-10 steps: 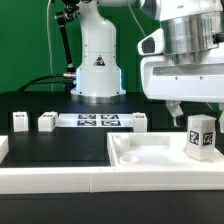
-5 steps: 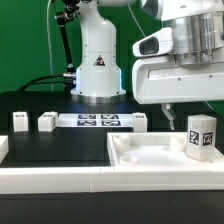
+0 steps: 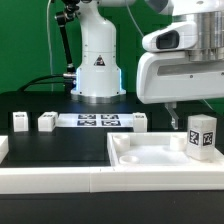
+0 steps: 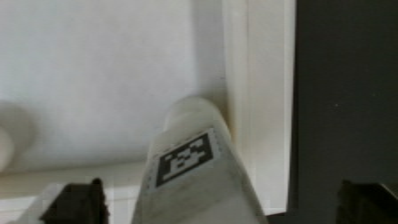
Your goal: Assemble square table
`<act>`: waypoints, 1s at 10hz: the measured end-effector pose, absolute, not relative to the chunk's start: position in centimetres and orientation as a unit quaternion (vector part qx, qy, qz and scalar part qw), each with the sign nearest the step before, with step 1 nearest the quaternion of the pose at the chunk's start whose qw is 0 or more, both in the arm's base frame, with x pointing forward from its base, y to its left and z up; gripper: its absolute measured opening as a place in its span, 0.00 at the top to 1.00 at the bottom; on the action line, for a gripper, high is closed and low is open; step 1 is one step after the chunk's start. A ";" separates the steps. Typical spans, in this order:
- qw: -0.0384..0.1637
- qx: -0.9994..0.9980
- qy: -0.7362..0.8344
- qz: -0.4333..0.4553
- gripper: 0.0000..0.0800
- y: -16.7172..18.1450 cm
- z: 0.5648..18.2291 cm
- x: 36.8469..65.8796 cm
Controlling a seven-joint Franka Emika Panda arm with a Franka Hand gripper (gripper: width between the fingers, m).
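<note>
Over the tabletop (image 3: 150,160), at the exterior view's right, the end effector (image 4: 228,200) has shifted slightly within the last second, its jaws spread fully wide and holding nothing. The leg (image 3: 200,135) is thus left standing upright on the tray near its rim, which suggests its placement is done, though whether it is fastened cannot be told. Arm pose: wrist pointing straight down, fingertips flanking the leg's top without touching; spare legs (image 3: 47,121) wait on the bench (image 3: 60,150) beside the marker board (image 3: 97,121).

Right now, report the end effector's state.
End effector: open, holding nothing; the tagged table leg below it stands free of both fingers.
</note>
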State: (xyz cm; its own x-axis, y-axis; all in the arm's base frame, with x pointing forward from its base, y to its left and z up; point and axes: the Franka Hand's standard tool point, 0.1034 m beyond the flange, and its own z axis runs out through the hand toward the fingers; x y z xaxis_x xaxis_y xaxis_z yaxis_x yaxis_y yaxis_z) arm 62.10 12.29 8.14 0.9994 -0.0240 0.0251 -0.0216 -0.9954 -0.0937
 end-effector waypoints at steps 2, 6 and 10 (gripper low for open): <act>0.040 -0.996 -0.082 -0.018 0.19 12.2 8.3 62.2; 0.038 -0.975 -0.216 -0.022 0.19 11.7 8.1 62.3; 0.038 -0.976 -0.213 -0.022 0.64 11.5 8.0 62.3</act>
State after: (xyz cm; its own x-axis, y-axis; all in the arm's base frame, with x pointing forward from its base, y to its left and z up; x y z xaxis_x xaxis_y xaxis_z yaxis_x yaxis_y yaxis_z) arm 62.25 11.48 7.98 0.9079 0.4149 0.0588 0.4183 -0.9060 -0.0651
